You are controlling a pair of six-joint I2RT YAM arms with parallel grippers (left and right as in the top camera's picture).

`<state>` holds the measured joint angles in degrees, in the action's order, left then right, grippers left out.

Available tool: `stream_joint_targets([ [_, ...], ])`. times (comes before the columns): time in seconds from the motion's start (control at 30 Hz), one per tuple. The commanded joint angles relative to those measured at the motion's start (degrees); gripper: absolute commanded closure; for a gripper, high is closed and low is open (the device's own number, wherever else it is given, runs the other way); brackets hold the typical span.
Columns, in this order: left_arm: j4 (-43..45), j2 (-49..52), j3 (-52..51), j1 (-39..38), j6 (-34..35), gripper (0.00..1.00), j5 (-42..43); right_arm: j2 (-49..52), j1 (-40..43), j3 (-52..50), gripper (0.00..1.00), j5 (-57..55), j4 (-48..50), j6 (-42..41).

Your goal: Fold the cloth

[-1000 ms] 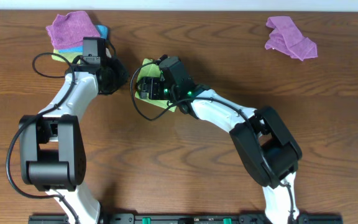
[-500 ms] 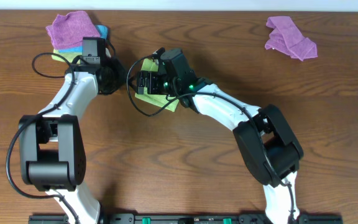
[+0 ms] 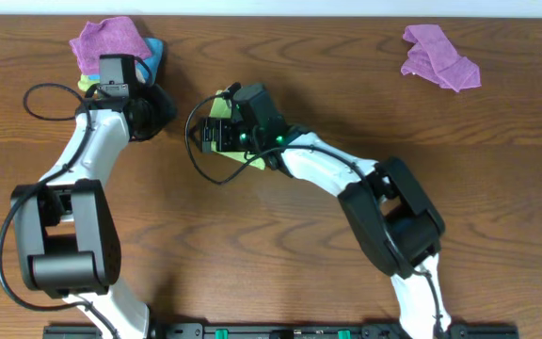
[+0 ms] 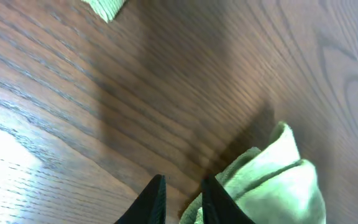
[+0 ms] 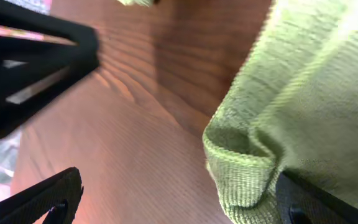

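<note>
The yellow-green cloth (image 3: 255, 160) lies bunched on the wooden table left of centre, mostly under my right wrist. In the right wrist view its folded edge (image 5: 253, 155) sits between the wide-open fingers of my right gripper (image 5: 179, 202), close to the right finger, and is not gripped. My right gripper (image 3: 213, 135) hovers over the cloth's left edge. My left gripper (image 3: 153, 104) is apart from the cloth, to its upper left. Its fingers (image 4: 182, 199) are nearly together and empty, with the cloth (image 4: 272, 180) just to their right.
A stack of cloths sits at the back left: purple (image 3: 111, 38) on top, then blue (image 3: 154, 47) and a green one below, whose corner also shows in the left wrist view (image 4: 107, 6). A crumpled purple cloth (image 3: 438, 56) lies at the back right.
My left arm has pulled back up and to the left, away from the green cloth and toward the stack. My right gripper has shifted slightly left over the cloth.
</note>
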<state>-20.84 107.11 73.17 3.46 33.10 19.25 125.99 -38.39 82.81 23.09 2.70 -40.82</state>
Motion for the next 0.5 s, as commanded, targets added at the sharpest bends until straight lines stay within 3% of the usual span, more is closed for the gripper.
stream_joint_targets([
  [0.0,-0.33,-2.03,0.57,0.81,-0.85,0.75,-0.35,0.72,-0.22,0.98,0.01,0.00,0.81,-0.72],
  [0.13,-0.37,-2.34,0.57,1.53,-1.44,0.71,-0.37,0.35,0.39,1.20,0.01,3.63,3.28,-0.72],
  [0.23,-0.37,-2.34,0.57,2.05,-1.42,0.61,-0.20,-1.01,1.73,1.81,0.01,4.20,1.95,-0.70],
  [0.47,-0.90,-2.60,0.57,2.25,-1.40,0.59,0.79,-9.53,5.86,1.86,0.01,4.44,-7.48,4.35],
])
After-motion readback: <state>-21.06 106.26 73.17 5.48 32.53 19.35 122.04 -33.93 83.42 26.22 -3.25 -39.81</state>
